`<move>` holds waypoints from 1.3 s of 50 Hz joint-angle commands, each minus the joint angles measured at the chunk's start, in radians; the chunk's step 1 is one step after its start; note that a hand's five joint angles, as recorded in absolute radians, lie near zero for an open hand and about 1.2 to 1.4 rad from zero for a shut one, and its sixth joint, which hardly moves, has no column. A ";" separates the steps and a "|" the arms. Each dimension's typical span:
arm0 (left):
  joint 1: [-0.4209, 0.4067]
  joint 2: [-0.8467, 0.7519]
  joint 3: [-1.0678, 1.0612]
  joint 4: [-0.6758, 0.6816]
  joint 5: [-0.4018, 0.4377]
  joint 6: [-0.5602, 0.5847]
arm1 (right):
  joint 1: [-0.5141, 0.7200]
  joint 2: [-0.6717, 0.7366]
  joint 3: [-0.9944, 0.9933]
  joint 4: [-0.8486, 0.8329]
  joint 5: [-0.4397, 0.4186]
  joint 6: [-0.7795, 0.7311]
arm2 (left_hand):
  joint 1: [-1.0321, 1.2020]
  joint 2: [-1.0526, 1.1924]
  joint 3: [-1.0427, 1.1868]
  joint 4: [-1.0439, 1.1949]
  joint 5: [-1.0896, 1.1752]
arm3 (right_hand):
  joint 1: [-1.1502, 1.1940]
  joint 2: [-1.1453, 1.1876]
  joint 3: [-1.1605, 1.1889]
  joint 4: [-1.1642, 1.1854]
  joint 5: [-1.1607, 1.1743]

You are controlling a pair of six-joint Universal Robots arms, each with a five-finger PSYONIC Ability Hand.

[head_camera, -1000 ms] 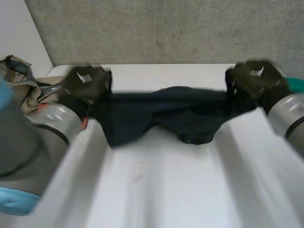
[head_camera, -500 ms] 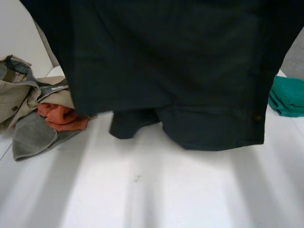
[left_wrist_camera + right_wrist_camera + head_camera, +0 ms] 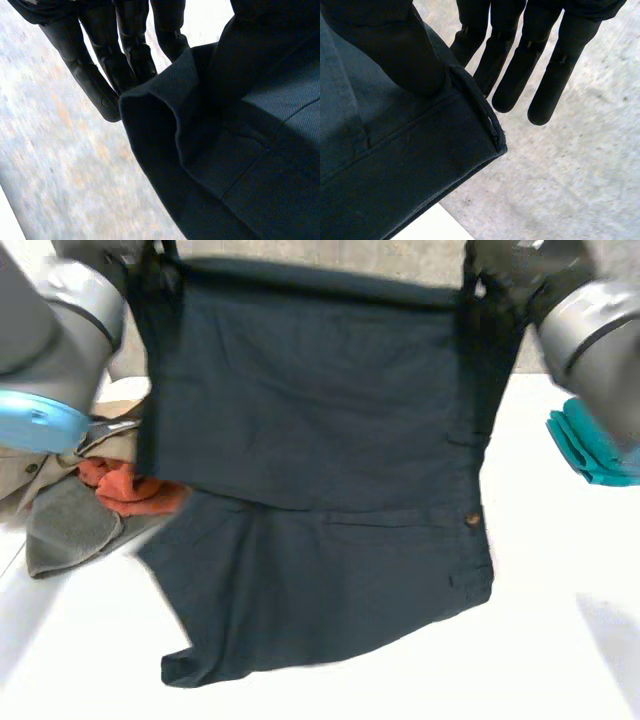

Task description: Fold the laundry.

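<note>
White laminate table [image 3: 560, 640] lies beneath both raised hands, and between them hangs a pair of dark navy twill shorts [image 3: 310, 440], stretched flat along its upper edge. The left hand [image 3: 95, 55] has one top corner: its straight fingers back a rolled, stitched hem, and the cloth seems pinched there, though the thumb is hard to make out. The right hand [image 3: 517, 70] has the other top corner, with the thumb pressing a seamed edge against straight fingers.

The step looks like spreading the garment before laying it down. To do it well, hold both corners level and taut, then lower the free end onto the table first so the panel lands smooth. The weave is a fine diagonal rib, matte and fairly stiff, with flat seams and a small brass button [image 3: 470, 521] low under the right hand. A folded teal cloth [image 3: 595, 450] sits below the right hand, and crumpled orange [image 3: 125, 490] and grey [image 3: 65, 525] garments below the left.
</note>
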 commanded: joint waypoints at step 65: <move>-0.071 0.029 -0.937 0.219 0.056 0.320 | -0.011 0.190 0.732 -0.484 -0.100 -0.285 | -0.447 -0.496 -0.486 -0.492 -0.468 | -0.524 -0.578 -0.593 -0.602 -0.572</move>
